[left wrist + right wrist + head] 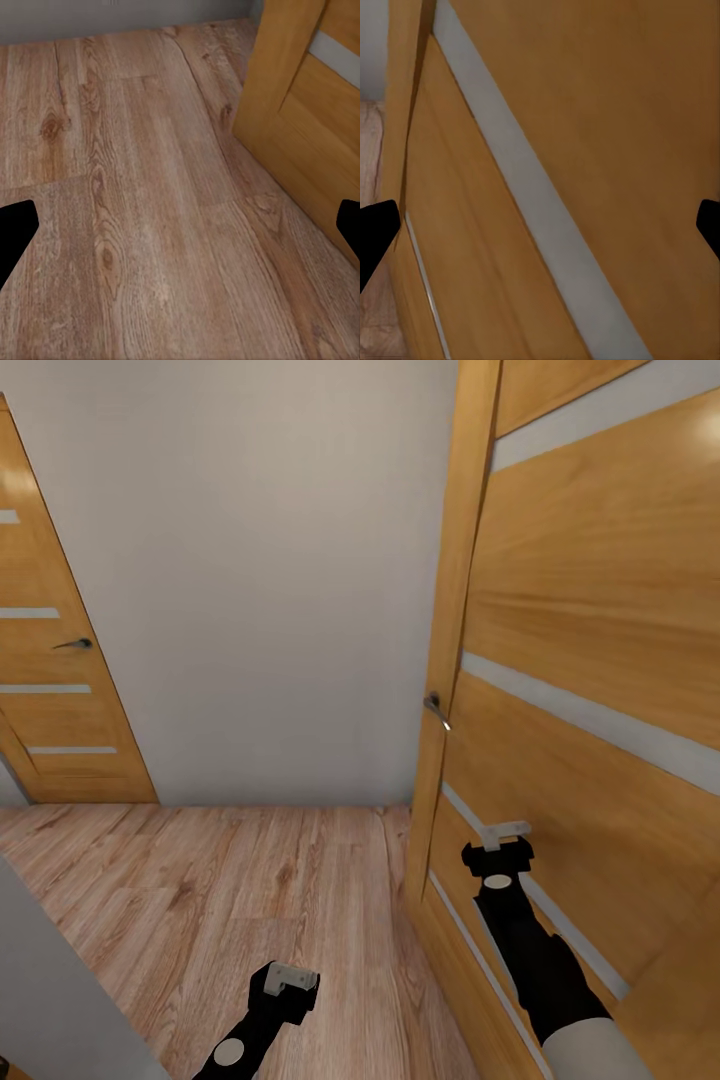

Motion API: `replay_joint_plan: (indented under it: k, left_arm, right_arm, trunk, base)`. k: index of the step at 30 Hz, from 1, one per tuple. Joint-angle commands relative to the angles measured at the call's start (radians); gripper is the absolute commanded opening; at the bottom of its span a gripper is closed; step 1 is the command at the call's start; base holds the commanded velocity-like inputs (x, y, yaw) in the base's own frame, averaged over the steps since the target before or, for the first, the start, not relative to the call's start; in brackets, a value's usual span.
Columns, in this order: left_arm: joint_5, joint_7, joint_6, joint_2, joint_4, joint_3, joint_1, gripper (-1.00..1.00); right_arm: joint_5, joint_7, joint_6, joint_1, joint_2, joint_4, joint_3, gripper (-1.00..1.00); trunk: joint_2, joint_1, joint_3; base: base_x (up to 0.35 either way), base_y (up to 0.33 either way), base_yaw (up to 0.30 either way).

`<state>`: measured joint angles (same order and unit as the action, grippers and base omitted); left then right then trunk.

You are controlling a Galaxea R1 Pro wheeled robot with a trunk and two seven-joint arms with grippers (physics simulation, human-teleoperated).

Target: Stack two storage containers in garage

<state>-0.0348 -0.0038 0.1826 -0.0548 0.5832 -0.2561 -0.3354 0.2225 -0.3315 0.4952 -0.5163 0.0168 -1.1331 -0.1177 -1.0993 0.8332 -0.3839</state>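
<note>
The two storage containers are out of view. I face a small hallway with a light wood-plank floor (250,900). My left gripper (292,980) hangs low over the planks; in the left wrist view its dark fingertips (15,229) sit at the picture's edges, open, with bare planks between them. My right gripper (505,838) is held close to the face of a wooden panel door (600,660). Its fingertips (376,232) are likewise wide apart and open, with the door's panel (585,150) between them.
The panel door at the right stands ajar, its edge and metal handle (437,710) facing me. A second wooden door (50,660) with a handle (75,644) is closed at the left. A plain white wall (260,560) is straight ahead. A grey wall corner (50,1000) intrudes at lower left.
</note>
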Motion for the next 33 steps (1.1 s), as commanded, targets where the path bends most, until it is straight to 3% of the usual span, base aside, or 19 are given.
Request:
replay_joint_plan:
  k: [1, 10, 33]
  left_arm:
    - [-0.004, -0.001, 0.003, 0.000, 0.000, -0.002, -0.001, 1.00]
    - [-0.003, -0.001, 0.003, 0.000, 0.000, -0.002, -0.001, 1.00]
    - [-0.002, -0.001, 0.003, 0.000, 0.000, -0.002, -0.001, 1.00]
  right_arm:
    - [0.017, -0.017, 0.013, -0.001, -0.001, 0.001, 0.026, 1.00]
    - [0.017, -0.060, 0.011, -0.001, 0.000, 0.013, 0.066, 1.00]
    - [0.017, -0.060, 0.011, -0.001, 0.002, 0.015, 0.069, 1.00]
  trunk:
    - [-0.001, 0.000, -0.001]
    - [-0.001, 0.000, -0.001]
    - [-0.001, 0.000, -0.001]
  base:
    - [0.000, 0.000, 0.000]
    - [0.106, 0.000, 0.000]
    - [0.054, 0.000, 0.000]
